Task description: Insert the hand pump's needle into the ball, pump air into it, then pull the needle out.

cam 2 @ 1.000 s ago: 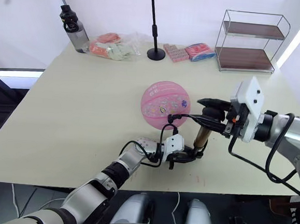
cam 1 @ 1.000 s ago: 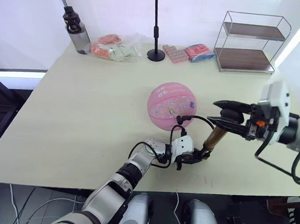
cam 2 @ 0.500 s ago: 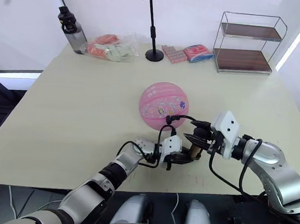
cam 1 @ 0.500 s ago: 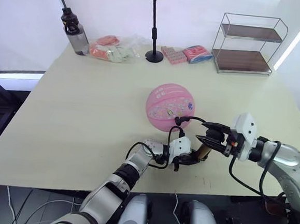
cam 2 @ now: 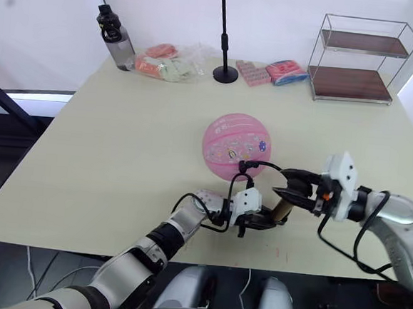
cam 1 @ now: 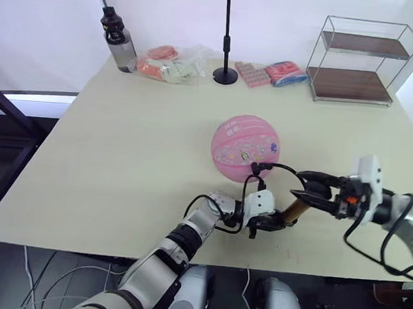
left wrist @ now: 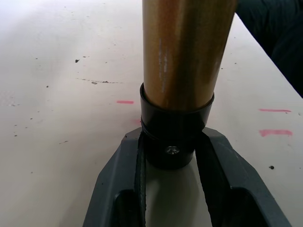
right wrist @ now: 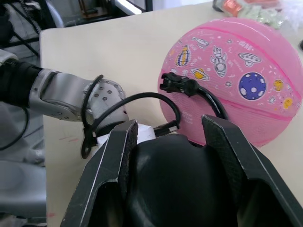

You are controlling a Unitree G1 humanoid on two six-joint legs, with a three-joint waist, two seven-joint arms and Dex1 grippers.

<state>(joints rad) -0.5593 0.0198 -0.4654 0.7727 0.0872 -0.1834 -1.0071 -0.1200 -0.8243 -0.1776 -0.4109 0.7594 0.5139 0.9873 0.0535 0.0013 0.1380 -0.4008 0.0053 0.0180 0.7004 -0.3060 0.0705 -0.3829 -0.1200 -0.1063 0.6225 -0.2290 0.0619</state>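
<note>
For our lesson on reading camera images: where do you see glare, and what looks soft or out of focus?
Left wrist view: a pale vertical sheen streaks the hand pump barrel. Right wrist view: the ball is sharp, the handle between the right end effector fingers is dark and soft.

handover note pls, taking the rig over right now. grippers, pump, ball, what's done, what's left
Left gripper: shut on the black end cap at the base of the hand pump, holding it at the table's near edge.
Right gripper: shut on the pump's black handle, at the barrel's upper end.
Ball: on the table beside the pump, nothing holding it.
Hose runs from the pump to a black fitting seated against the ball's skin; the needle itself cannot be seen, so it looks inserted.
Done: insertion, apparently.
Left: pump strokes (how many so far cannot be told), then pull the needle out.
</note>
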